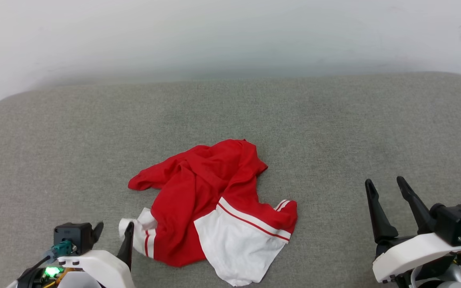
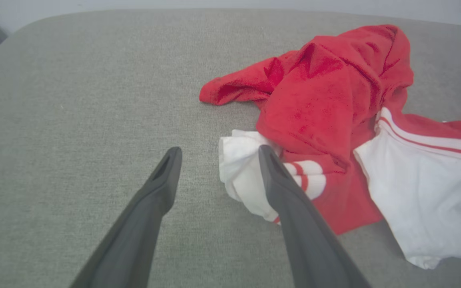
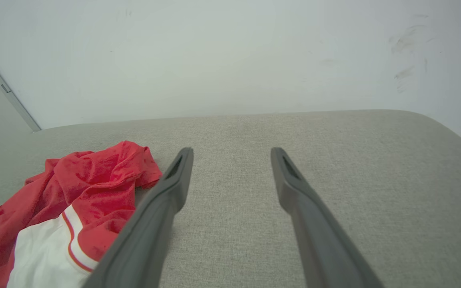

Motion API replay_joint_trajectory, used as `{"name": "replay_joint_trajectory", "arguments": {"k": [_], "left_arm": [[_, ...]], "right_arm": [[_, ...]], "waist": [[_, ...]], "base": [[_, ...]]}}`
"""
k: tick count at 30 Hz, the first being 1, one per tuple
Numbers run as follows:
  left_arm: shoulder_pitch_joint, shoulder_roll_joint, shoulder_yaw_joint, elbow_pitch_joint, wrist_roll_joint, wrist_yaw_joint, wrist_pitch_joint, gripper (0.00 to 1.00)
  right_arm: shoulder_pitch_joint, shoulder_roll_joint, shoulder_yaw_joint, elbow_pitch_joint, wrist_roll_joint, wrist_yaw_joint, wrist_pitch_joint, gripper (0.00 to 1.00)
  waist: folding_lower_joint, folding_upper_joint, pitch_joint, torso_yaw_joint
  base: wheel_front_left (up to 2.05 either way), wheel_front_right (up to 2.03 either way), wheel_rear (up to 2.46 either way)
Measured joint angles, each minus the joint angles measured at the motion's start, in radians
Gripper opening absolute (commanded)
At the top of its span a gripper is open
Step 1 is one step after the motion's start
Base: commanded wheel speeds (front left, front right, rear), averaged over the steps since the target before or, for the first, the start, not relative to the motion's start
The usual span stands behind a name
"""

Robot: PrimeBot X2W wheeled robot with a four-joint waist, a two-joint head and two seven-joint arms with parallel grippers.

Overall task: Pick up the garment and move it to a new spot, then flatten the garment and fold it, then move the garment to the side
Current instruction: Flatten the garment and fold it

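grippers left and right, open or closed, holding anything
Left gripper: open, holding nothing, right beside the garment.
Right gripper: open, empty, off to the side of the garment.

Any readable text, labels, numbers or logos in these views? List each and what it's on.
None readable.
garment: crumpled; only red cloth, white sleeves and striped trim show, no letters or number in sight.
grey padded surface: no label or print.
wall: faint scuff marks, not writing.

Left wrist view's right edge crops the garment (image 2: 326, 112).
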Motion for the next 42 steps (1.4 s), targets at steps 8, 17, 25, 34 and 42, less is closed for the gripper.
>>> {"name": "replay_joint_trajectory", "arguments": {"k": [8, 17, 25, 34, 42], "left_arm": [[-0.008, -0.032, 0.033, -0.073, 0.062, 0.028, -0.175, 1.00], [-0.009, -0.043, 0.027, -0.174, 0.095, 0.053, -0.207, 1.00], [-0.041, -0.054, 0.014, -0.207, 0.109, 0.052, -0.218, 1.00], [-0.086, -0.085, 0.000, -0.179, 0.101, 0.026, -0.243, 1.00], [-0.099, -0.096, -0.004, -0.150, 0.092, 0.016, -0.259, 1.00]], "right_arm": [[0.018, 0.000, 0.046, -0.015, -0.004, 0.000, 0.071, 1.00], [-0.005, -0.109, 0.288, 0.023, 0.115, 0.000, 0.411, 1.00], [-0.104, -0.198, 0.518, 0.043, 0.207, 0.000, 0.635, 1.00], [-0.263, -0.227, 0.723, 0.215, 0.281, 0.000, 0.672, 1.00], [-0.339, -0.217, 0.794, 0.329, 0.346, 0.000, 0.681, 0.04]], "waist": [[0.0000, 0.0000, -0.042, 0.010], [0.0000, 0.0000, -0.037, 0.047], [0.0000, 0.0000, 0.011, 0.103], [0.0000, 0.0000, 0.079, 0.149], [0.0000, 0.0000, 0.104, 0.159]], "base": [[0.00, 0.00, 0.00], [0.00, 0.00, 0.00], [0.00, 0.00, 0.00], [0.00, 0.00, 0.00], [0.00, 0.00, 0.00]]}}
